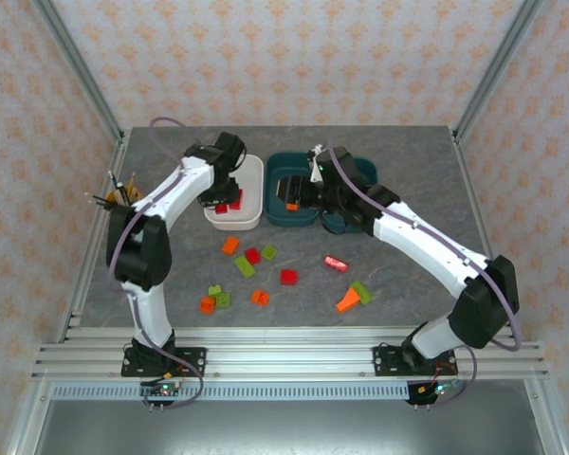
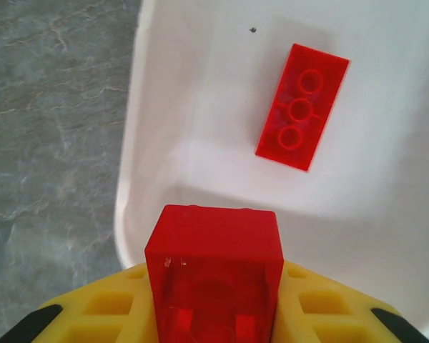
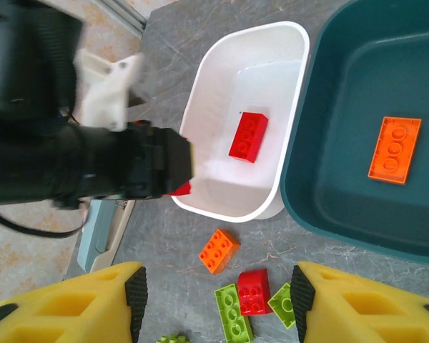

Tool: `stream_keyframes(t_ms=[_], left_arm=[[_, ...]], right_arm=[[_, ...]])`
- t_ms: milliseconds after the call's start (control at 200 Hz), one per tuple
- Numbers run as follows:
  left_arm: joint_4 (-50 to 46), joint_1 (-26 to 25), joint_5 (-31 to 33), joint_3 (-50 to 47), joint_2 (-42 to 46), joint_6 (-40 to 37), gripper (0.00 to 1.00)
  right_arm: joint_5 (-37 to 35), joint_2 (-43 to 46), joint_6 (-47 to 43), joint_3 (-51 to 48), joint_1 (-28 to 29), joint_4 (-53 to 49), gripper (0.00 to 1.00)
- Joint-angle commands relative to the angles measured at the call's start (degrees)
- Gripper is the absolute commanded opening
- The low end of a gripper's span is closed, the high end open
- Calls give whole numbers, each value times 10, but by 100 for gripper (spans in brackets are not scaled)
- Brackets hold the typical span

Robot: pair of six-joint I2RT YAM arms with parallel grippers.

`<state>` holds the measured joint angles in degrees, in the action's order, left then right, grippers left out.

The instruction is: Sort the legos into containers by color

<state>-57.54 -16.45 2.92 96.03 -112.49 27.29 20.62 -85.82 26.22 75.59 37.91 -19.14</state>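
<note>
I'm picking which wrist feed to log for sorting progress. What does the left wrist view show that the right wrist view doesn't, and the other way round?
Left wrist: the left claw shut on a square red brick, seen close up above the near end of the white tub.
Right wrist: the open, empty right claw, a teal tub holding an orange brick, and loose bricks in orange, red and lime on the table.
Both: the white tub with one oblong red brick lying inside.
</note>
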Motion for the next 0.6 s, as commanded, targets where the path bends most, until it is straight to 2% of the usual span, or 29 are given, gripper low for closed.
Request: stream_keyframes(t_ms=[0, 305, 490, 595], left_arm=[[-55, 4, 46, 37, -44, -9, 31], [-54, 5, 41, 71, -110, -4, 36], [-59, 5, 38, 82, -120, -5, 52], [-61, 5, 35, 81, -109, -4, 57]], right_arm=[[10, -19, 21, 21, -4, -11, 57], [25, -22, 39, 5, -16, -2, 57], [21, -21, 37, -4, -22, -24, 58], [6, -9, 26, -10, -24, -46, 58]])
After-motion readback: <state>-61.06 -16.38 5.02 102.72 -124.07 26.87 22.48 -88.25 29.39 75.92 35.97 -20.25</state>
